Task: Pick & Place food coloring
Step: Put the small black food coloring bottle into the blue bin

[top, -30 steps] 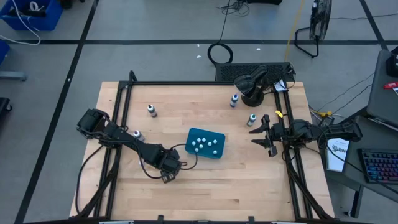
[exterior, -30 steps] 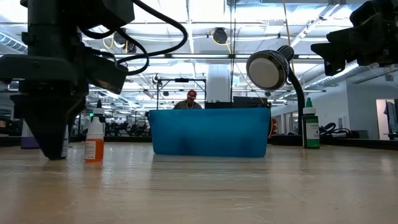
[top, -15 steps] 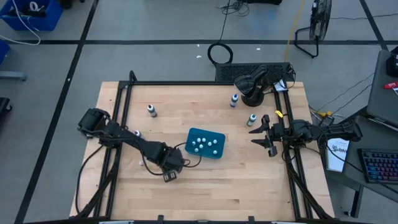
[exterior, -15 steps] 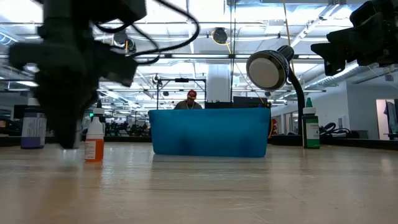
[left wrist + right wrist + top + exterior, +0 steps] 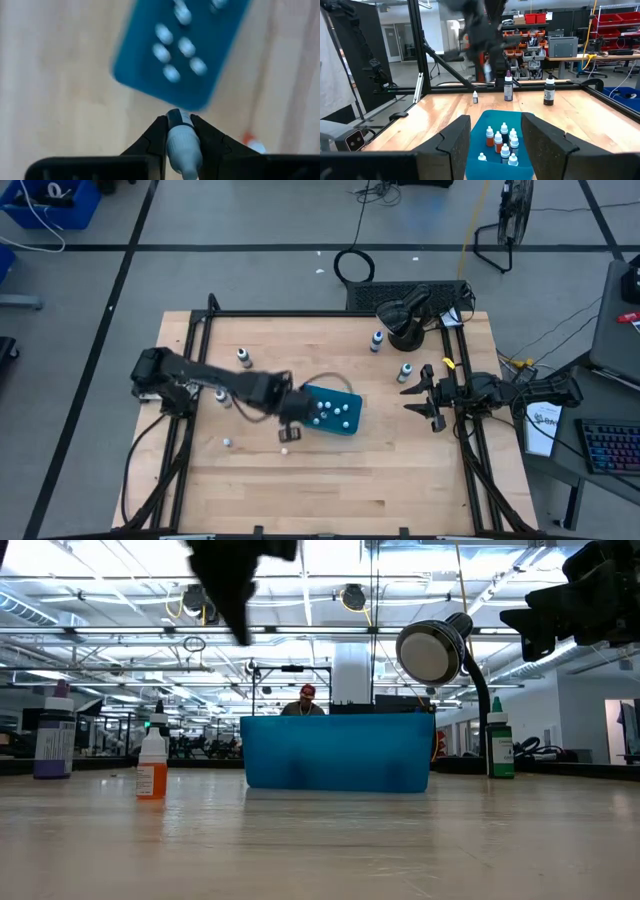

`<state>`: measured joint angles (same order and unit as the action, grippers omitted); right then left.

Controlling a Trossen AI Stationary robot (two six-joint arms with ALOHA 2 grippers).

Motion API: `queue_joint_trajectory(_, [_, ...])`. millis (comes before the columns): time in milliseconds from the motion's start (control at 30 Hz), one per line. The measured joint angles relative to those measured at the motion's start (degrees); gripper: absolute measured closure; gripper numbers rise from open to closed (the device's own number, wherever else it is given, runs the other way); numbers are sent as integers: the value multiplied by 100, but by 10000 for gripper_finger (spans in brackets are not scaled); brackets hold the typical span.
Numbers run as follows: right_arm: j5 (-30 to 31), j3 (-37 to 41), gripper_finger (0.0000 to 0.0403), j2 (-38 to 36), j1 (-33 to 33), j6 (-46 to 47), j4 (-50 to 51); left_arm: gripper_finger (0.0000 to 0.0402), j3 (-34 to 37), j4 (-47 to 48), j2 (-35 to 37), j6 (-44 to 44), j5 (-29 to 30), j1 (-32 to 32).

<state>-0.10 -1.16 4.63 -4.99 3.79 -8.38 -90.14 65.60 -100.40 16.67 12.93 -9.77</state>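
Wooden table [image 5: 380,470] carries teal tray [image 5: 352,424], black lamp [image 5: 403,338], scattered bottles [image 5: 243,357].

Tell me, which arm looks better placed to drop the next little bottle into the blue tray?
The left. Its gripper already pinches a bottle at the blue tray; the right gripper waits open, away from it.

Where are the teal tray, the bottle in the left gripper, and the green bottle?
teal tray [image 5: 348,427]: high view, near wall.
held bottle [image 5: 182,142]: left wrist view, body.
green bottle [image 5: 500,752]: low view, label.
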Motion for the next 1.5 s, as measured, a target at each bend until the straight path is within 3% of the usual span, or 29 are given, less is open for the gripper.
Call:
queue_joint_trajectory(167, [0,0,236,-1,0,1,2,338,-399,-146,7,-712,58,726])
queue_joint_trajectory(467, [0,0,237,-1,0,1,-2,338,-4,-656,-252,-1081,-474,1560])
queue_joint_trajectory(700, [1,-1,238,14,1,1,-8,338,-164,-972,-830,-1367,-897,1577])
queue_joint_trajectory(1000, [2,-1,237,49,0,1,1,338,-1436,429,-1982,-1478,-829,1509])
queue_joint_trajectory(1500, [2,1,240,49,0,2,-2,338,-1387,133,-2350,-1563,-1032,1177])
